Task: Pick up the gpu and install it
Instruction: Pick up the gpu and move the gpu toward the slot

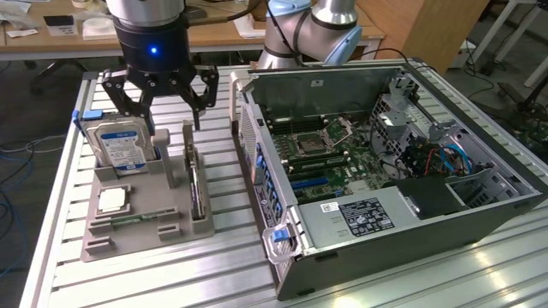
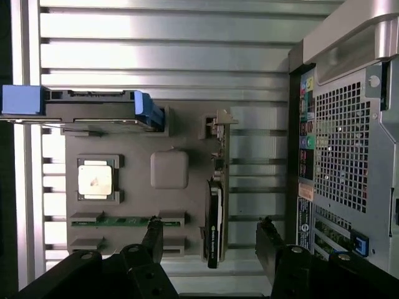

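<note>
Found the gripper [image 1: 171, 120] [image 2: 211, 237] hanging above the far end of the grey holder [image 1: 137, 234] [image 2: 134, 187], jaws spread wide and gripping nothing. Saw the gpu [image 1: 197, 192] [image 2: 215, 212] below it, untouched. It stood on edge in the slot along the holder's side toward the exterior view's right, near the open computer case [image 1: 385, 256] [image 2: 343, 143]. Noted a hard drive [image 1: 120, 144] upright at the holder's far end, and a processor chip [image 1: 113, 200] [image 2: 95, 179] lying flat and memory stick [image 1: 137, 219] [image 2: 118, 220] standing on edge nearer, all on a slatted metal table [image 1: 231, 276] [image 2: 156, 56].
</note>
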You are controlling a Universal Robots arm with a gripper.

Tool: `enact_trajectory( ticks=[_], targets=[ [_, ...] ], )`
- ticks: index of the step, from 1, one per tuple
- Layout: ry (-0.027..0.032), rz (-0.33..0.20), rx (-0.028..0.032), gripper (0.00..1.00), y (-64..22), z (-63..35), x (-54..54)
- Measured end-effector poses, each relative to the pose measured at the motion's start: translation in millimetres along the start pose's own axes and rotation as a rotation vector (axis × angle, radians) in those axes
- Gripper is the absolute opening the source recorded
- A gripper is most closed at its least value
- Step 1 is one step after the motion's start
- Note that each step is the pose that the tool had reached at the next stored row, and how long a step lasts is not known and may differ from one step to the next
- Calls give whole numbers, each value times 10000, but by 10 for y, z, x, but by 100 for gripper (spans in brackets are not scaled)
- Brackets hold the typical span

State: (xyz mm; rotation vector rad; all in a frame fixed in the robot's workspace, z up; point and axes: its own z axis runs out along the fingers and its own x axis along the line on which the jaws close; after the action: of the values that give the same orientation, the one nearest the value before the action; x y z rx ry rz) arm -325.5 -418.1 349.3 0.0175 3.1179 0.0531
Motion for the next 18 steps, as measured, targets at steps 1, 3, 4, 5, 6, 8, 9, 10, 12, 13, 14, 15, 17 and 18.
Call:
enact_trajectory(
  ticks=[1, 3, 4, 5, 6, 8, 9, 10, 12, 13, 14, 15, 17, 18],
  targets=[
    [-1, -1, 0, 71, -1, 13, 0],
    [-1, 0, 0, 71, -2, 42, 1],
    [0, -1, 1, 71, -6, 57, 1],
    [0, -4, 0, 71, -11, 69, 0],
    [1, -2, 1, 71, -16, 79, 1],
    [1, 0, 1, 71, -19, 101, 2],
    [0, 1, 0, 71, -20, 113, 3],
    [0, 0, 1, 71, -21, 124, 3],
    [1, -4, 1, 71, -22, 143, 2],
    [2, -17, 1, 71, -22, 151, -1],
    [2, -44, 1, 71, -23, 158, -6],
    [4, -68, 0, 71, -23, 165, -9],
    [3, -91, -1, 71, -23, 180, -14],
    [4, -96, -2, 71, -23, 186, -16]
  ],
)
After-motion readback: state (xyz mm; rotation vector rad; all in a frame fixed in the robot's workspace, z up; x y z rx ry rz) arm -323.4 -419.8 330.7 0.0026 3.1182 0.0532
